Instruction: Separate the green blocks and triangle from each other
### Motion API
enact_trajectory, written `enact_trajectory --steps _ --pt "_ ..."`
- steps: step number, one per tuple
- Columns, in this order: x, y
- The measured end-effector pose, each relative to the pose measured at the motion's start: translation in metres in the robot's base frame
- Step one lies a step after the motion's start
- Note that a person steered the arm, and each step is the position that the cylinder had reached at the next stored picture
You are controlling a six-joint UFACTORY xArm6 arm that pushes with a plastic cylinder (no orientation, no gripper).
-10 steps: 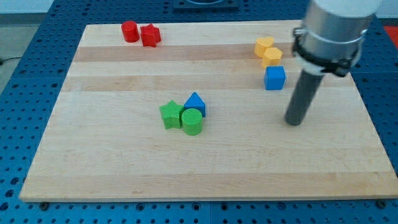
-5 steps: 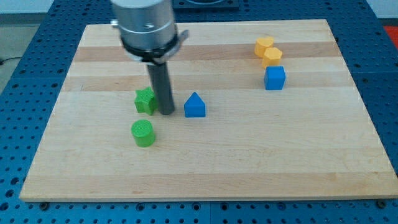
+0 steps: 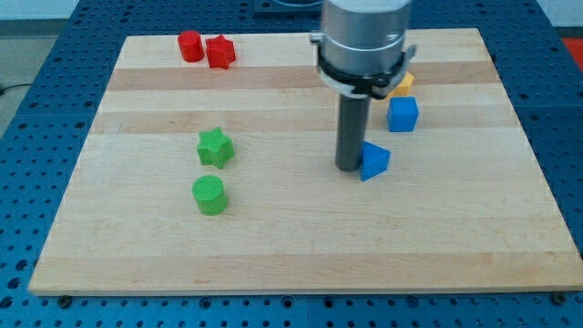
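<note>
A green star block [image 3: 215, 147] lies left of the board's middle. A green cylinder [image 3: 209, 195] stands just below it, apart from it. A blue triangle block [image 3: 373, 160] lies right of the middle. My tip [image 3: 349, 167] stands right against the triangle's left side. The rod rises from there to the arm's grey body at the view's top.
A blue cube [image 3: 403, 114] sits above and right of the triangle. A yellow block [image 3: 401, 83] is partly hidden behind the arm. A red cylinder [image 3: 189, 46] and a red star [image 3: 219, 52] sit at the wooden board's [image 3: 291, 246] top left.
My tip moved from beside the green star to the right, and the blue triangle has gone right with it. Before that, the green blocks and the triangle were split out of one cluster.
</note>
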State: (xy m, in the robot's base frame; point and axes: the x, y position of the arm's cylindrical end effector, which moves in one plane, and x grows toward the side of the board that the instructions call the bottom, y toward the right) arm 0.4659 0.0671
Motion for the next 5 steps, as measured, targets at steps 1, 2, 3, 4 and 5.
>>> enact_trajectory --steps 1,2,3,4,5 --pt "0.0 0.026" --pt "0.002 0.035" --pt "0.031 0.019" --pt "0.052 0.04" --pt "0.052 0.071"
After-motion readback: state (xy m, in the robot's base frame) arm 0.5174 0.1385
